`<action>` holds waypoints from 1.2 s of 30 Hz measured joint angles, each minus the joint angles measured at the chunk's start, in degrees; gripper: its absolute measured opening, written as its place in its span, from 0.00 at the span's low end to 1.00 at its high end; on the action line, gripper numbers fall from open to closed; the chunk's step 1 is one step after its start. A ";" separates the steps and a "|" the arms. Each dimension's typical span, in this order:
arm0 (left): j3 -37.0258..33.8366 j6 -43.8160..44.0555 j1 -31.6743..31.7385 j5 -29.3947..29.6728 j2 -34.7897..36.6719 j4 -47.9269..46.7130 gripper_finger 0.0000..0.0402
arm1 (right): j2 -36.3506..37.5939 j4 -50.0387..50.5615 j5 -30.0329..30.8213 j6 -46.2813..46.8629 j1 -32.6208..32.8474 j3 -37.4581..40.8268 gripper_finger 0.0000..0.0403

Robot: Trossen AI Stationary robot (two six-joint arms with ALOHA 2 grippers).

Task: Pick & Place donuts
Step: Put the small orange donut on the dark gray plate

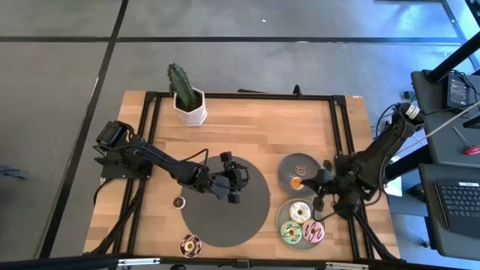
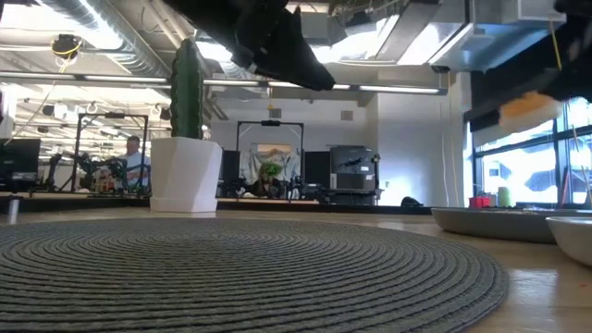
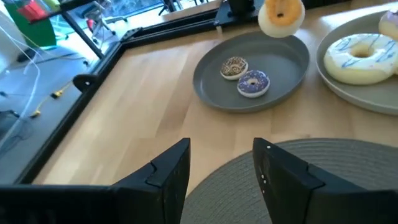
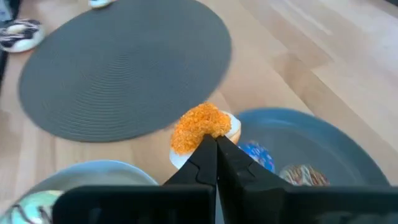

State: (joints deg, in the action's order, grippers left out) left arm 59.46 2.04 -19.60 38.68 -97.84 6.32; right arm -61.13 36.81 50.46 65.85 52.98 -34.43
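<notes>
The right pincer (image 4: 214,146) is clenched on the orange donut (image 4: 200,129) high above the small plate (image 1: 287,171); the thin grip could slip. The left pincer (image 3: 217,165) hangs released over the mat (image 1: 259,214).

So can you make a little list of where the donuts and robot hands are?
right tool: shut on the orange donut, held above the small plate
small plate: purple donut, brown donut
big plate: cream, green, pink donuts
left tool: open, empty, over the mat
</notes>
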 joint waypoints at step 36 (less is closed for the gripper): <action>0.00 0.24 0.31 -0.77 -0.02 1.24 0.41 | -2.01 -6.16 -4.15 17.87 3.13 16.06 0.11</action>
State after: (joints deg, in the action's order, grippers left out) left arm 59.46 2.28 -19.29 37.91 -97.86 7.55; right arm -63.13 30.65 46.30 83.72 56.11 -18.37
